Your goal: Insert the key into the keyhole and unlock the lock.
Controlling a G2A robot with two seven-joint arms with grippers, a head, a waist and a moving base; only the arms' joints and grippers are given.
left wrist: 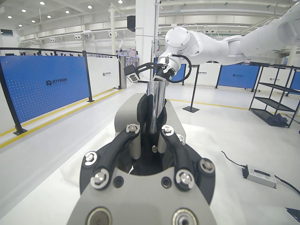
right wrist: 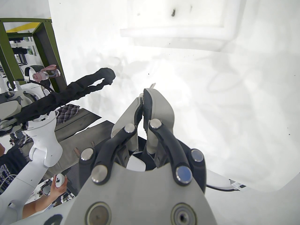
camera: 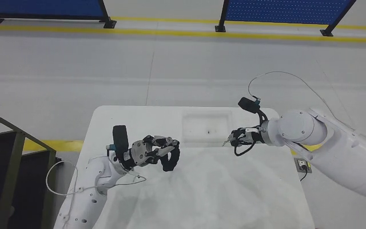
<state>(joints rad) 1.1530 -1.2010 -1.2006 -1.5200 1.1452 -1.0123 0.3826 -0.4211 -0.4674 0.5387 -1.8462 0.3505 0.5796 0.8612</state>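
My left gripper [camera: 162, 152] hovers over the table's left half, shut on the lock [left wrist: 155, 104]. The lock is a chrome cylinder wrapped in a black fabric sleeve, and its end faces the other arm. In the right wrist view the black sleeved loop of the lock [right wrist: 93, 83] sticks out from the left arm. My right gripper [camera: 231, 139] is shut on the key [right wrist: 152, 85], of which a small metal tip shows past the fingertips [right wrist: 145, 99]. The key is apart from the lock, with a gap of table between the two grippers.
The white table [camera: 229, 194] has a shallow white tray [camera: 206, 127] at its back middle. A dark green metal frame [camera: 17, 166] stands by the table's left edge. A loose cable [camera: 63, 177] hangs near the left arm.
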